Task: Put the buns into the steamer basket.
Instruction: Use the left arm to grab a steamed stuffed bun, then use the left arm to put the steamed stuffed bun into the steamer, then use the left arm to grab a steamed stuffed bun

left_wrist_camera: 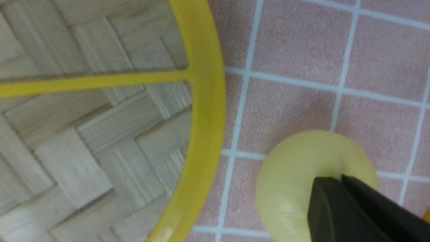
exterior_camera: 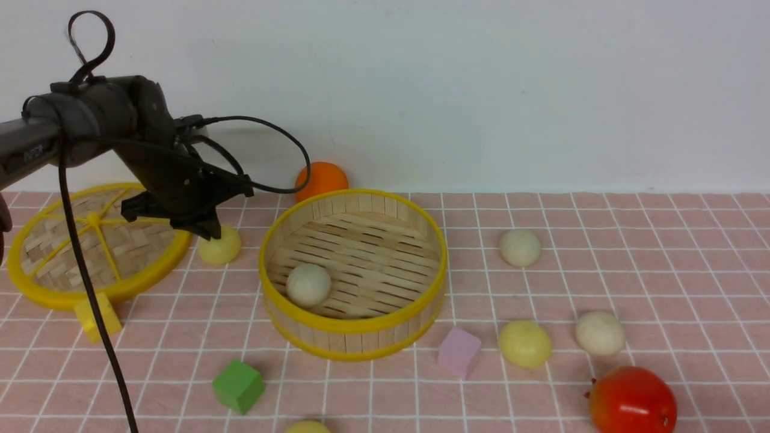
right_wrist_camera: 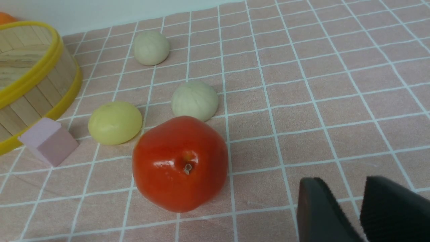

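Lying nearest, at the front edge, yellow bun (exterior_camera: 307, 427). Sitting inside basket (exterior_camera: 355, 340), white bun (exterior_camera: 308, 285). Lying right of basket, three more buns (exterior_camera: 525, 344). Pinching the top of second yellow bun (exterior_camera: 219, 245) beside lid (exterior_camera: 42, 293), tips closed, left claw (exterior_camera: 207, 230). Hovering by fruit (right_wrist_camera: 179, 164), narrowly parted and empty, right claw (right_wrist_camera: 341, 179).

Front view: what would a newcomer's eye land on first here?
The bamboo steamer basket in the middle draws the eye first, with one off-white bun inside it. Next comes the black left arm's tool at the top of a pale yellow bun, between the basket and the flat woven disc. A glossy red fruit sits at the near right.
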